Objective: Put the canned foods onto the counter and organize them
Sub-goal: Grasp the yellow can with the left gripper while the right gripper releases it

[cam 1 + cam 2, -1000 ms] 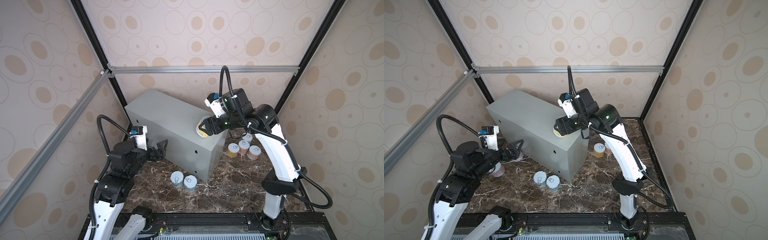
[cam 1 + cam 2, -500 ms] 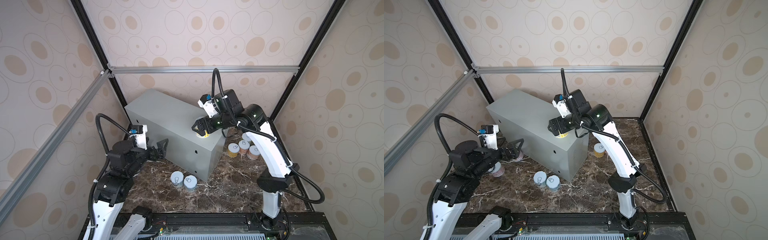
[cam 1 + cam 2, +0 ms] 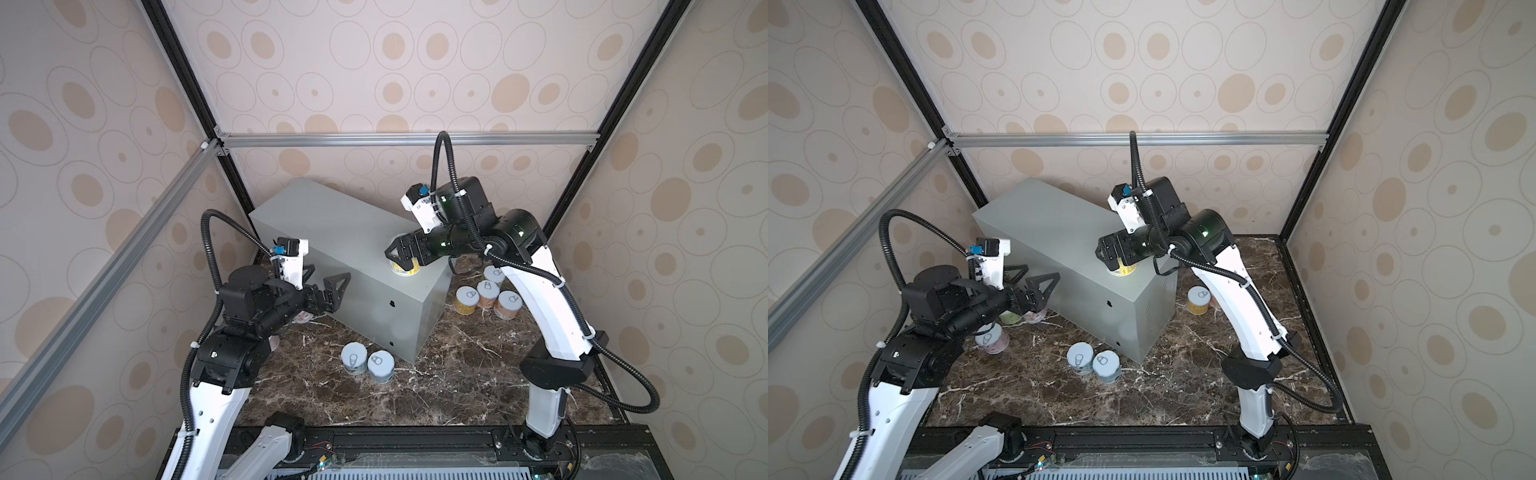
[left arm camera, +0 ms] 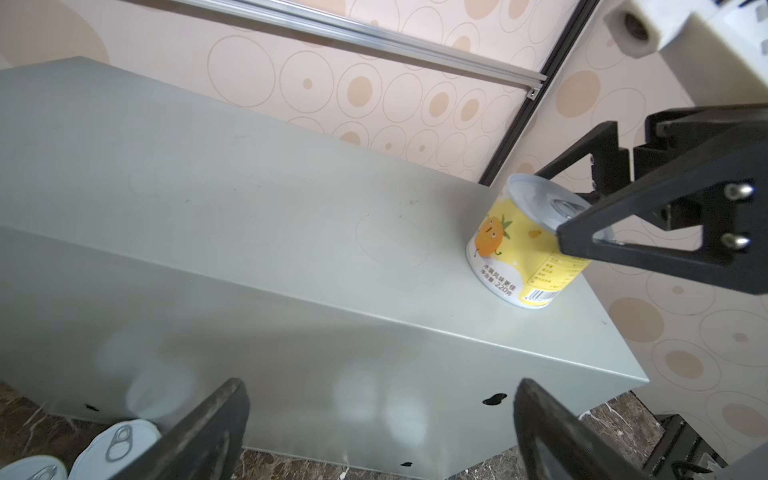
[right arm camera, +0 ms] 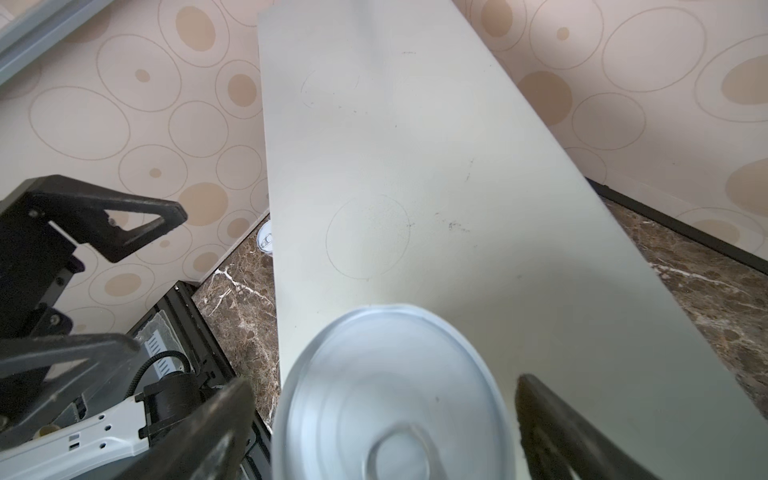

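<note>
Standing yellow can: sat upright on the counter, near its right end.
Right gripper: jaws spread either side of it.
Left gripper: wide, empty, before the counter.

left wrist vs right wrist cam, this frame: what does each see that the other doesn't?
Left wrist only: the yellow can's printed label, dark holes in the counter's side, two cans on the marble floor, and part of the right hand, open astride the yellow can.
Right wrist only: that can's lid from above, blurred; part of the left hand, open; another can lid peeking out beside the counter.
Both: the yellow can upright near the counter's end, a faint circle on its top, floor.
</note>
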{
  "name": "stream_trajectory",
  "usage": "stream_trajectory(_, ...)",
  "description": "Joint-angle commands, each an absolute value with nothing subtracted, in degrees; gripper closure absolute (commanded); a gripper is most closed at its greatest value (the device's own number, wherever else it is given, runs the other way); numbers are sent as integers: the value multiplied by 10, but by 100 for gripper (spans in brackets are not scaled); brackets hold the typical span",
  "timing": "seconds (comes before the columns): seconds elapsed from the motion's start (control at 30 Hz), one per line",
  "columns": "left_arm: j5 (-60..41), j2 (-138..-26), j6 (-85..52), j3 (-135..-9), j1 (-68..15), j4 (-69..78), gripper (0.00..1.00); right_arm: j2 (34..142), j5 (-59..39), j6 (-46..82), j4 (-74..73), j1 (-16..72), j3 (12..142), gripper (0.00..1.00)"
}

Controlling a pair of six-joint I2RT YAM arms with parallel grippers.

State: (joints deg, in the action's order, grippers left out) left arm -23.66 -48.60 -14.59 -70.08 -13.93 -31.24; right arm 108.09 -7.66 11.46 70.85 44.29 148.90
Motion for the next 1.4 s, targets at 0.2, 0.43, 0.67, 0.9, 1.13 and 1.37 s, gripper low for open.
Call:
stream_trajectory(0.2,-317,-534,-97,-779,-172,-292,1,988,-70,121,694,447,1457,0)
stream_trajectory(0.43,-238,-572,-73,-797,-263,-298,1,889,-44,125,646,441,1338,0)
stream_trajectory(0.67,-172,-607,-73,-795,-337,-264,1,779,-11,133,609,436,1194,0)
stream_trajectory(0.9,-151,-646,-83,-798,-362,-214,1,697,18,138,602,435,1112,0)
stream_trajectory(1.13,-141,-687,-80,-808,-376,-184,1,649,31,143,599,436,1071,0)
stream_trajectory(1.37,-122,-715,-88,-816,-387,-147,3,626,29,142,593,436,1038,0)
